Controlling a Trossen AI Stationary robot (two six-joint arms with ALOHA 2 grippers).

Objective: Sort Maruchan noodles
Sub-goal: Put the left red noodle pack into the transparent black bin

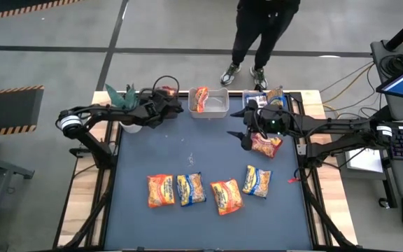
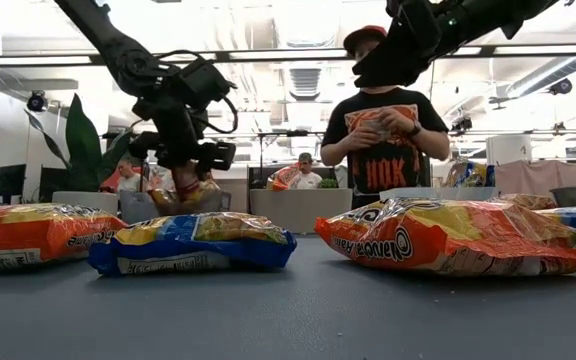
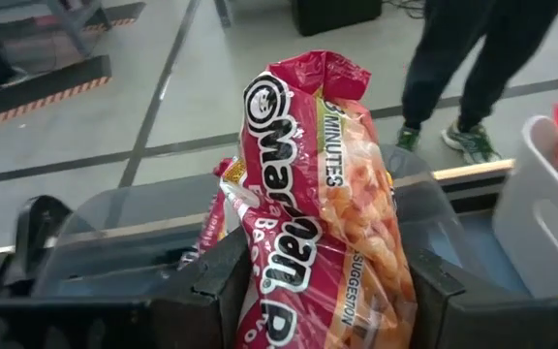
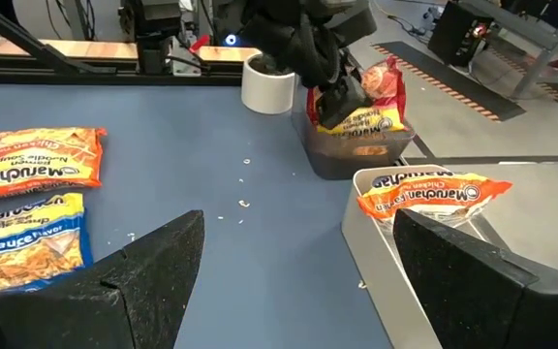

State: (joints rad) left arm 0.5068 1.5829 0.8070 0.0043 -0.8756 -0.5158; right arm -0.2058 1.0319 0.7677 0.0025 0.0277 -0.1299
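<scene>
While the left gripper [image 3: 308,301] clamps a crinkly dark red plastic noodle packet [image 3: 323,194] above a clear plastic bin [image 3: 114,233], the right gripper [image 4: 289,281] hovers wide open, empty.

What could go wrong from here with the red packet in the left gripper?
1. The left gripper holds the dark red Maruchan packet upright above a clear bin; released tilted, it might catch the rim and land outside.
2. That bin already holds a packet, so the new one could perch on top and slide off.
3. The white plant pot stands close beside the bin and may get nudged.
</scene>
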